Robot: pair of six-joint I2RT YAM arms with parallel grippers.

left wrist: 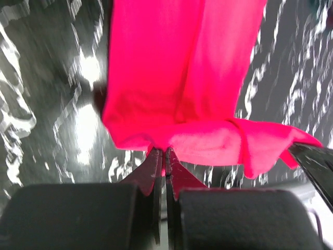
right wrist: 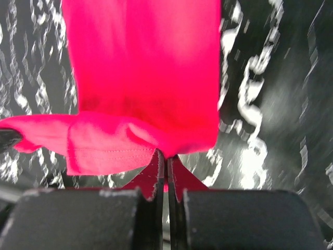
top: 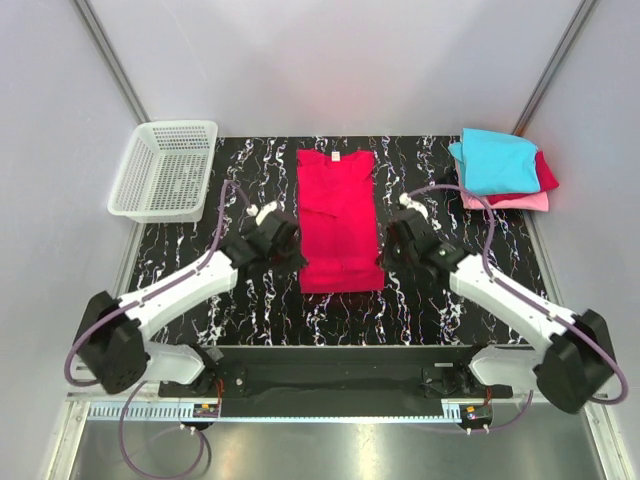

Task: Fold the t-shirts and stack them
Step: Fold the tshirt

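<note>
The red shirt (top: 338,215) lies in the middle of the bench (top: 440,290) as a narrow strip. Its sides appear to be turned in already. Its long axis runs from the near edge toward the far edge, with the collar at the far end and the hem at the near end.

Each hand has one near corner of that hem. The left hand (left wrist: 165,156) is pressed together on the left corner, with red cloth bunched and raised between its fingers. The right hand (right wrist: 165,159) pinches the right corner the same way.

From both hands most of the shirt stretches straight away toward the far edge, and neither arm is nearer to it than the other. The likely step is the crosswise fold, carrying the hem along the long axis to meet the collar. For that the two hands would need to travel level and together, or the strip will skew.

The finished stack sits at the far right corner, nearer the right arm. A cyan shirt (top: 497,160) is on top, above a dark red (top: 545,175) and a pink one (top: 520,203). A basket (top: 180,125) stands at the far left corner.
</note>
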